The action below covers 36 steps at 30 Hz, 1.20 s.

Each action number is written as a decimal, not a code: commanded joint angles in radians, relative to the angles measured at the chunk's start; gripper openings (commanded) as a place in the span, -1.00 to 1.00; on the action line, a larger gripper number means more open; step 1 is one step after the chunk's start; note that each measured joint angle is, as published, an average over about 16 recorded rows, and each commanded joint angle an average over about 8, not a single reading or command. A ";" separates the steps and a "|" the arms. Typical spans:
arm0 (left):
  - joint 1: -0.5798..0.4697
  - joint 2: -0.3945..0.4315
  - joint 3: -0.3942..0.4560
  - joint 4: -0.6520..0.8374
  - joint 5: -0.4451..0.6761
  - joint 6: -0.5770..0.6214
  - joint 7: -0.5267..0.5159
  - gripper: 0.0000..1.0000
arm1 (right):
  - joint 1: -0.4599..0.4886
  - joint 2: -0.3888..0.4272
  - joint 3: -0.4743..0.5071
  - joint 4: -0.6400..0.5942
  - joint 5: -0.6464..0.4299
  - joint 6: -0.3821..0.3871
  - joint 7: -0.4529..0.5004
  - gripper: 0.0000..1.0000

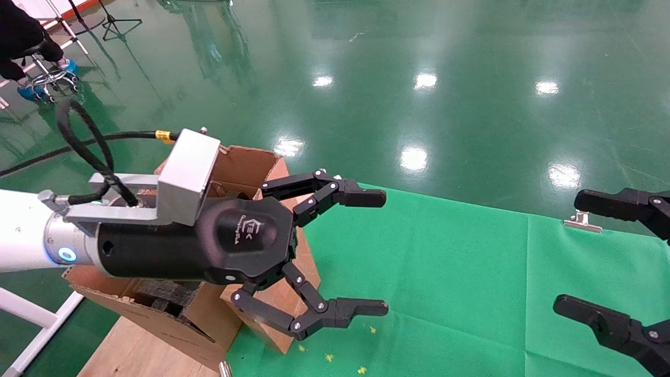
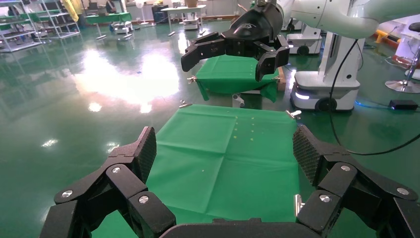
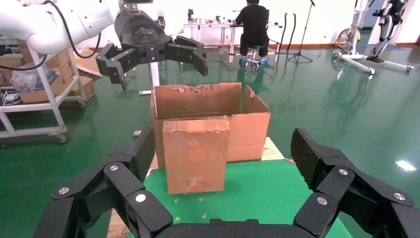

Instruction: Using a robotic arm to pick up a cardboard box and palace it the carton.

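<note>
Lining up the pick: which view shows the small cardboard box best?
The right wrist view: the cardboard box stands whole, in front of the carton. The head view has the left hand hiding most of it; the left wrist view misses it.

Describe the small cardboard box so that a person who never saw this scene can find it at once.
Start at the green cloth on the table. At its edge stands the carton, large with ragged flaps. The cardboard box stands upright on the cloth just before it: smaller, closed and scuffed.

Cardboard box [image 3: 196, 154] on cloth [image 3: 257, 193], before carton [image 3: 208, 111]
</note>
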 commanded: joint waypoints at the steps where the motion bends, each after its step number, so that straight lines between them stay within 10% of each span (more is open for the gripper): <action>1: 0.000 0.000 0.000 0.000 0.000 0.000 0.000 1.00 | 0.000 0.000 0.000 0.000 0.000 0.000 0.000 1.00; 12: 0.000 0.000 0.000 0.000 0.000 0.000 0.000 1.00 | 0.000 0.000 0.000 0.000 0.000 0.000 0.000 1.00; 22: -0.052 -0.029 0.034 -0.031 0.095 -0.005 -0.046 1.00 | 0.000 0.000 0.000 0.000 0.000 0.000 0.000 -0.98; 36: -0.154 -0.094 0.079 -0.043 0.281 -0.041 -0.144 1.00 | 0.000 0.000 0.000 0.000 0.000 0.000 0.000 -1.00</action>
